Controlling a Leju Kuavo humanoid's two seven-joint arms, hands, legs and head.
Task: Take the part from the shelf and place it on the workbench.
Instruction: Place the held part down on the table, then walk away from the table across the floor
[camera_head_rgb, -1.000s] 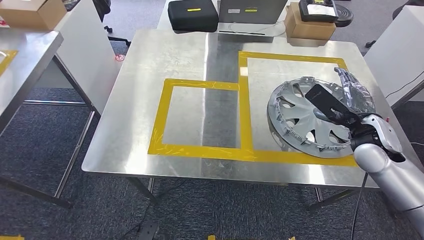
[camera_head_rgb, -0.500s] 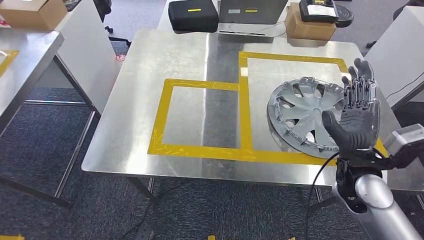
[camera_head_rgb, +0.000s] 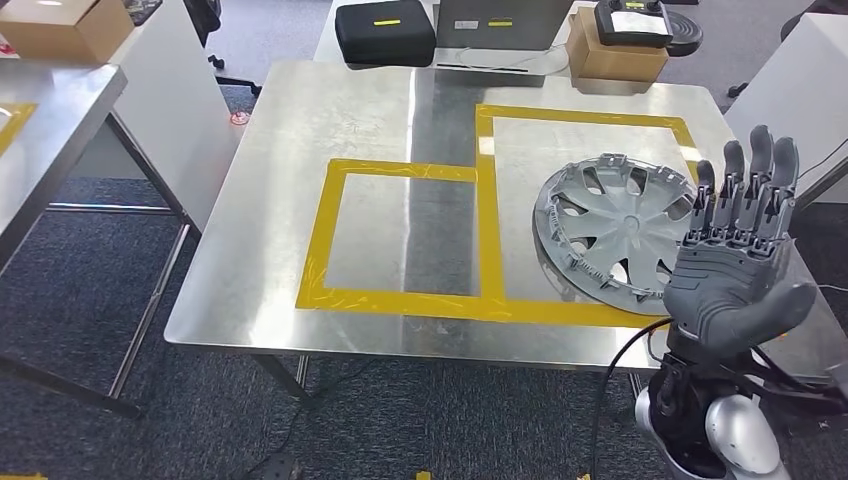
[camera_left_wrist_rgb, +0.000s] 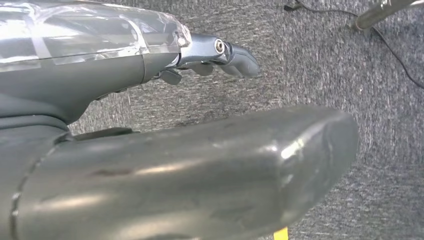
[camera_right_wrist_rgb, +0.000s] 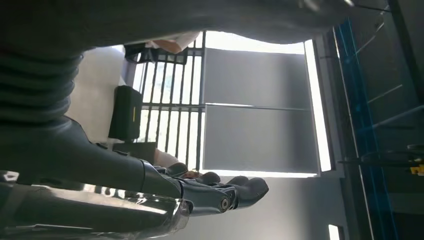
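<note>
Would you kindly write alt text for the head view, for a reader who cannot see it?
A silver hubcap lies on a steel workbench inside a yellow tape rectangle, and the robot's right hand is raised open beside it, fingers up, holding nothing.

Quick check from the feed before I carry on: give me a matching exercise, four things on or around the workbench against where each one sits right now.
Things:
1. hubcap
2. right hand
3. black case
4. cardboard box

Places:
A. beyond the bench's far edge, left of the box
B. lying flat in the larger yellow-taped square
C. raised over the bench's near right corner, fingers apart, holding nothing
D. beyond the far edge, under a black device

Pairs: 1-B, 2-C, 3-A, 4-D
</note>
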